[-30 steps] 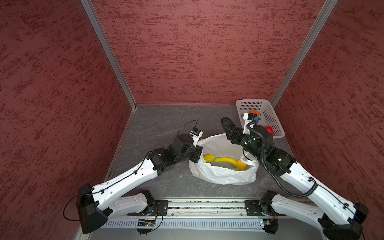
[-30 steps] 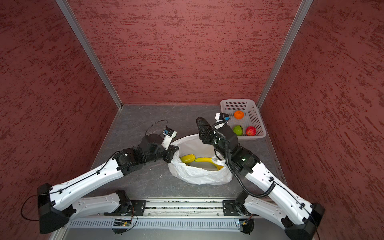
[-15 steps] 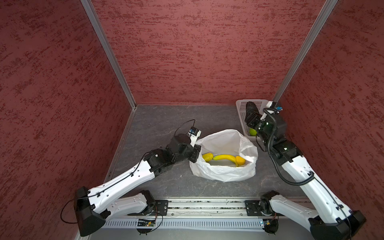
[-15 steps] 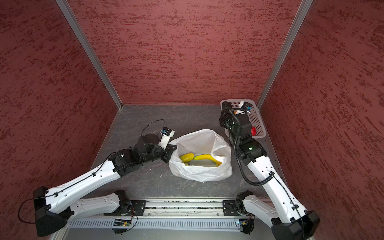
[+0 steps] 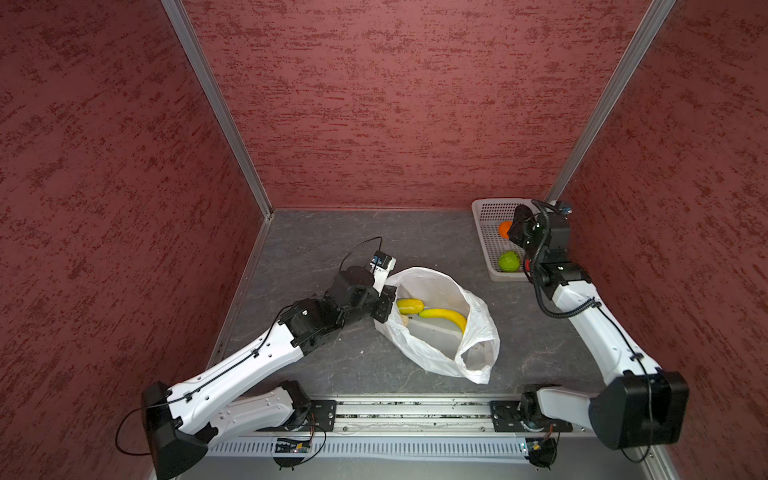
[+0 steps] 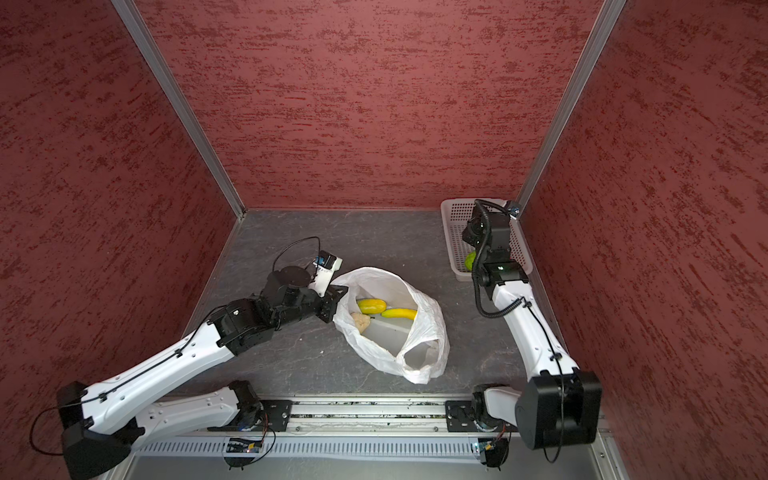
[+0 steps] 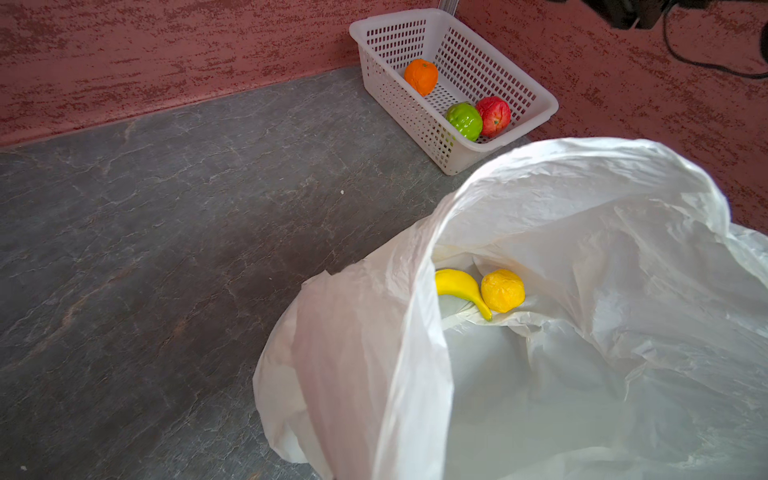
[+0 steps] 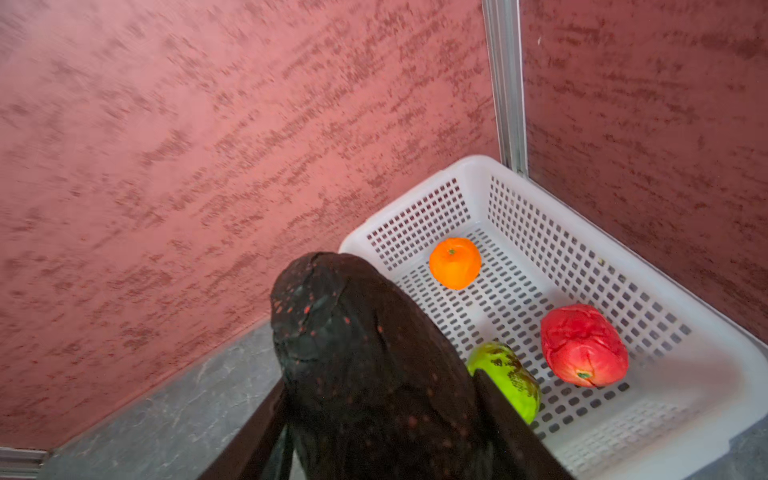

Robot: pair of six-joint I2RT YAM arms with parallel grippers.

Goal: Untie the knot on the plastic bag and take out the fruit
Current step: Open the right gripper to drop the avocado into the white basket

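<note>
Three pcs of fruit sit in the basket (image 8: 409,203): orange (image 8: 455,262), green apple (image 8: 509,380) and red apple (image 8: 584,345), the last two side by side. The right gripper (image 8: 380,386) hangs over the basket's bag-side edge w/ a finger clamped on each flank of the dark avocado (image 8: 357,324). It grips the rear part so the bulk sticks out in front, prob. so the fruit can drop straight onto free mesh near the orange. The avocado's long axis runs in line w/ the fingers, its free rounded end pointing away from the wrist, toward the back wall in a top view. The left gripper (image 5: 384,305) has its fingers pressed together on the rim of the plastic bag (image 5: 482,328), pinching thin film. The reason looks plain: a lifted rim props the mouth open so the other arm can reach in w/o snagging. No knot is visible and the mouth gapes, so untying reads as done. The bag lies mid-table, well apart from the basket, long axis diagonal from the left gripper toward the front rail, mouth facing up. Inside, the banana (image 5: 446,316) lies flat, long axis approx. side to side in both top views, one end just beside a yellow-green fruit (image 5: 409,306). A pale lump (image 6: 360,321) sits near the pinched rim.
</note>
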